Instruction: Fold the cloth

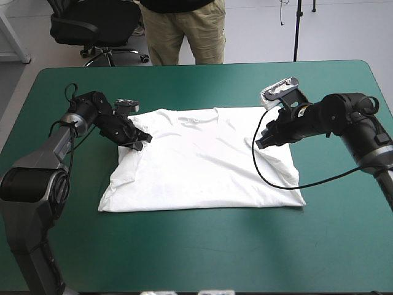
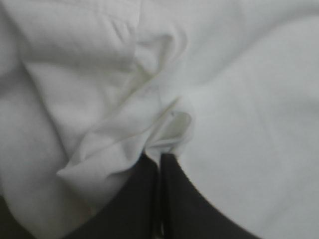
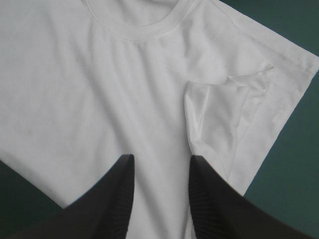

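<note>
High view shows the teal-green bench (image 1: 184, 258) carrying the white T-shirt (image 1: 202, 166), spread flat at its middle with the collar (image 1: 202, 115) toward the far edge. Left jaws are pressed together, pinching a raised fold (image 2: 169, 129) of cloth on the shirt's left side. Right jaws stand spread over the opposite side, with a turned-back sleeve flap (image 3: 219, 114) just ahead of them.

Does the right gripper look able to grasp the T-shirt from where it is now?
No, it is too high above the cloth. The right gripper is open and sits over the T-shirt near its right side. Nothing lies between its fingers and the cloth.
</note>
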Available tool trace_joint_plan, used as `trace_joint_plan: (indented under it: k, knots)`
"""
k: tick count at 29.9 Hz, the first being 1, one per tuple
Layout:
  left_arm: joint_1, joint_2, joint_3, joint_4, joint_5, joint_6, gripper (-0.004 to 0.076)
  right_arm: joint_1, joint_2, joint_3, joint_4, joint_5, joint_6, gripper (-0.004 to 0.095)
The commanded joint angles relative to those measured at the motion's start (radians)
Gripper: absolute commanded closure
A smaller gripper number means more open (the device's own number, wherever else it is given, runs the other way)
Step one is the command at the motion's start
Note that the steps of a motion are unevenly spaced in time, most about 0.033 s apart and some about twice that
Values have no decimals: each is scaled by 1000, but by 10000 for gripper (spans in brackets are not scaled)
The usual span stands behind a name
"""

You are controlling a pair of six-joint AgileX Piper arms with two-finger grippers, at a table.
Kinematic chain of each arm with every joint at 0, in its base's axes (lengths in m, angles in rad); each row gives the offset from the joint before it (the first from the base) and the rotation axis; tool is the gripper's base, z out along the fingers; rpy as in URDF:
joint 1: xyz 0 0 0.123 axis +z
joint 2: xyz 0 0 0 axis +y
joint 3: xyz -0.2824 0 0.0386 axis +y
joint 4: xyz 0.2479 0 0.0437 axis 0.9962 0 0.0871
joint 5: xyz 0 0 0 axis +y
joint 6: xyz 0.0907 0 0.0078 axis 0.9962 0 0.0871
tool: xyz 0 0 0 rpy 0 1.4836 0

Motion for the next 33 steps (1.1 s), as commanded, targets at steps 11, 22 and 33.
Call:
trace_joint_plan:
  k: [11,22,33]
  knots:
    - [-3,-183,-97,-11,99,3,323,-2,-124,-27,-10,0,-19,391]
    - [-3,-534,70,269,159,-182,323,-2,-288,138,-138,66,127,395]
    - [-3,-789,608,269,-48,-299,323,-2,-358,479,-166,-113,228,410]
